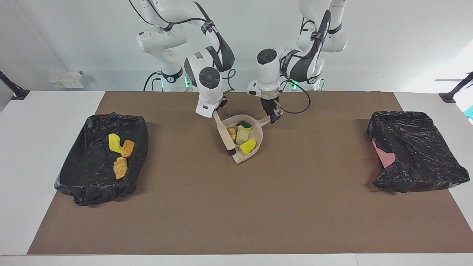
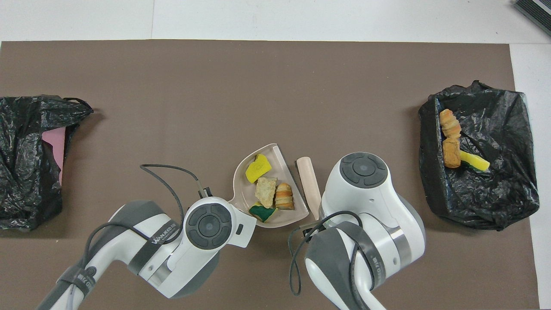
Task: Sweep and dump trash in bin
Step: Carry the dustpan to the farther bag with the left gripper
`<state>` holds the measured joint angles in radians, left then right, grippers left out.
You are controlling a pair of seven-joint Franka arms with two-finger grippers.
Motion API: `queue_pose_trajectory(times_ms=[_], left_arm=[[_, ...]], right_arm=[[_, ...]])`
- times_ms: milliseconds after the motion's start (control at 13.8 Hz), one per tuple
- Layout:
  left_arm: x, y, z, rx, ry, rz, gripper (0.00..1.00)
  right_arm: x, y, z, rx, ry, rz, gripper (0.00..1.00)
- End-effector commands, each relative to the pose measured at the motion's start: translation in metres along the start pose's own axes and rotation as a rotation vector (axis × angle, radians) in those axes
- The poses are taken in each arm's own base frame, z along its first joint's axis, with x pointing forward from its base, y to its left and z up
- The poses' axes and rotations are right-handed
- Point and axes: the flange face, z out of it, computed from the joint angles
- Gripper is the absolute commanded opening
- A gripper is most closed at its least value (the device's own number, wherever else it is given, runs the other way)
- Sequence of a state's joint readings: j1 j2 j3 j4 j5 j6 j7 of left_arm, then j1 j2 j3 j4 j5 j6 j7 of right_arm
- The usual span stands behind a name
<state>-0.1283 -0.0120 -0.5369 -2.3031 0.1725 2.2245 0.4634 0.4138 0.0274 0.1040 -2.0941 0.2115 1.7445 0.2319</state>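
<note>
In the facing view, the bin (image 1: 101, 159) at the right arm's end of the table holds three scraps (image 1: 121, 153). Next along, the right gripper (image 1: 218, 109) is clenched on the brush (image 1: 224, 133), whose bristles press at the mouth of the dustpan (image 1: 258, 142). Four scraps (image 1: 242, 136) lie in the pan: a croissant, a tan lump, two sponges. The left gripper (image 1: 274, 116) grips the pan's handle. Sweeping looks finished; dumping comes next. That likely calls for the brush to pull clear, then the pan to be carried level to a bin and tipped. A second bag-lined bin (image 1: 415, 151) sits at the left arm's end. Only the brush blocks the way.
</note>
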Motion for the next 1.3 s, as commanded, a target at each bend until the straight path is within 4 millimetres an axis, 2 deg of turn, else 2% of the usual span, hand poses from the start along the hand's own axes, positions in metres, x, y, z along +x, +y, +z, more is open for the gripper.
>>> queue_pose_trajectory(times_ms=[0, 72, 217, 434, 651, 796, 868, 1085, 1230], left_arm=[[-0.015, -0.024, -0.006, 0.017, 0.009, 0.051, 0.00], [-0.020, -0.036, -0.011, 0.022, 0.011, 0.066, 0.00], [-0.033, -0.065, -0.027, 0.037, 0.023, 0.121, 0.00], [-0.054, -0.108, -0.052, 0.048, 0.027, 0.173, 0.00], [-0.089, -0.157, -0.072, 0.037, 0.046, 0.215, 0.00], [-0.118, -0.196, -0.083, 0.008, 0.083, 0.264, 0.00], [-0.132, -0.214, -0.089, -0.012, 0.111, 0.279, 0.00], [-0.174, -0.258, -0.099, -0.045, 0.176, 0.341, 0.00], [-0.209, -0.277, -0.104, -0.058, 0.227, 0.369, 0.00]], right_arm=[[-0.008, -0.006, -0.007, 0.022, -0.021, 0.097, 0.00], [-0.011, -0.007, -0.009, 0.023, -0.015, 0.152, 0.00], [-0.022, -0.026, -0.006, 0.016, -0.007, 0.171, 0.00], [-0.058, -0.073, 0.008, 0.033, 0.016, 0.196, 0.00], [-0.104, -0.099, 0.032, 0.025, 0.009, 0.168, 0.00], [-0.119, -0.106, 0.047, 0.065, 0.019, 0.170, 0.00], [-0.125, -0.115, 0.059, 0.059, 0.022, 0.165, 0.00], [-0.133, -0.135, 0.080, 0.067, 0.010, 0.202, 0.00], [-0.131, -0.144, 0.103, 0.056, 0.002, 0.253, 0.00]])
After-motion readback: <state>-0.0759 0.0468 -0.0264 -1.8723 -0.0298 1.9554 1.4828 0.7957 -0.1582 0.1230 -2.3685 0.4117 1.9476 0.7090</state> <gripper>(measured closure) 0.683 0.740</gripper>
